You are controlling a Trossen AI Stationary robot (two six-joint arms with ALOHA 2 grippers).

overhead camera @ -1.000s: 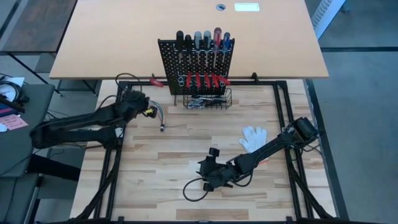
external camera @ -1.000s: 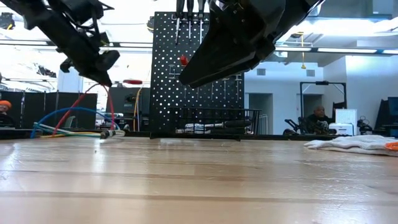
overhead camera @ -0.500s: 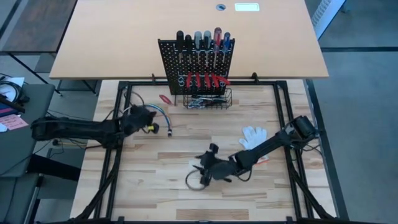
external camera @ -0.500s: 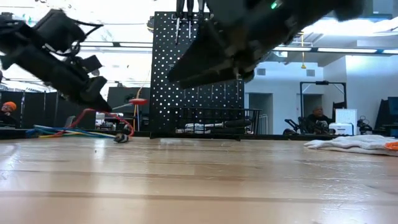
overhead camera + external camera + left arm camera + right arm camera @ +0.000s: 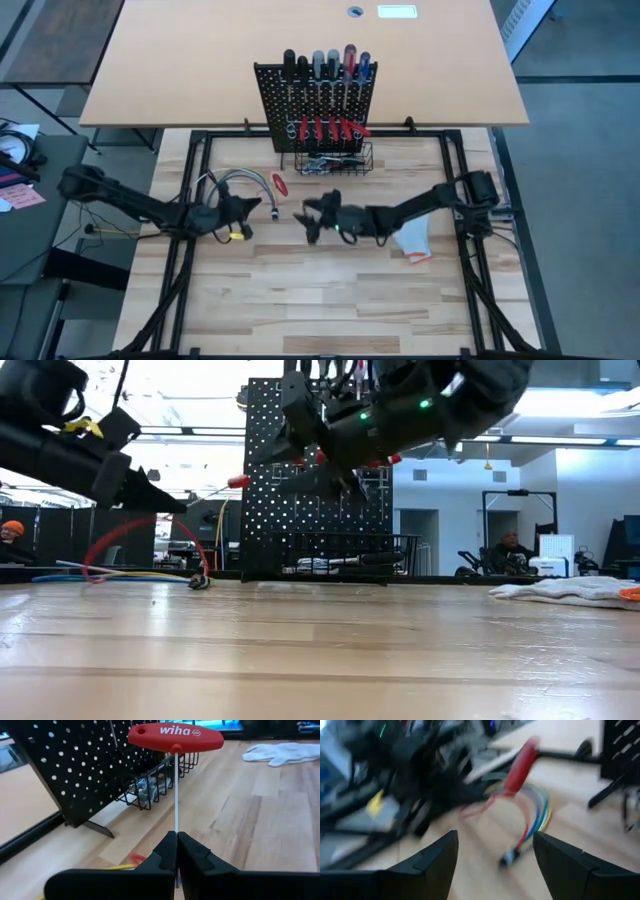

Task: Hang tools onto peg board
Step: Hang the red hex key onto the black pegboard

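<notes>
Holding item one, the left gripper (image 5: 176,845) is clamped on the thin steel shaft of a red T-handle driver (image 5: 176,738), fingers pressed together around the metal, handle lifted above the table left of centre.

- Red T-handle driver (image 5: 279,185): light and stiff, I judge. The bare shaft is smooth and narrow, so it may twist or slide in a pinch; the broad red crossbar would give you the surer hold. Grip it near the handle if you re-take it.
- Right gripper (image 5: 312,214): fingers spread apart, holding nothing, hovering at mid-table just right of the driver and facing it. You appear set up for a hand-over, though that is a judgement.
- Peg board (image 5: 272,98): upright at the far edge, centre. Screwdrivers (image 5: 325,66) stand in its top row; red T-handle drivers (image 5: 325,130) hang lower down.
- Wire basket (image 5: 370,155): at the board's foot, with silvery wrenches (image 5: 322,163) inside.
- Coloured cables (image 5: 228,181): looped on the table beneath the left gripper, near the driver; keep the shaft clear of them.
- White glove (image 5: 413,241): on the table to the right, partly under the right arm.
</notes>
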